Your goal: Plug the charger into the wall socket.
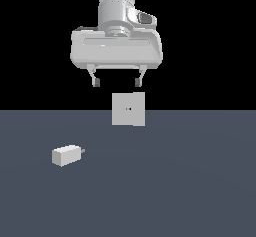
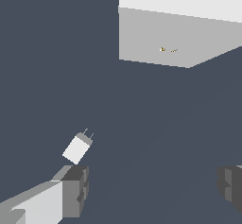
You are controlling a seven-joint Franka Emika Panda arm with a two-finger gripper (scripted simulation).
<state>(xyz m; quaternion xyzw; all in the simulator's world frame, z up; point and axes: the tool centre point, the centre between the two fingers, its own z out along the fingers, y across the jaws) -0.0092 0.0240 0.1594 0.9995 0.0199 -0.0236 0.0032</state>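
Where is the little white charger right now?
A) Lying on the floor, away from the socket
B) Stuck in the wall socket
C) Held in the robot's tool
A: the charger lies on the floor, apart from the wall socket, and the open tool holds nothing.

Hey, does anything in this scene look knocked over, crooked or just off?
Nothing looks damaged or spilled. The small off-white block charger lies on its side on the dark floor, grey prongs toward the exterior view's right, apart from the upright off-white square wall socket. The open gripper hangs above, holding nothing.
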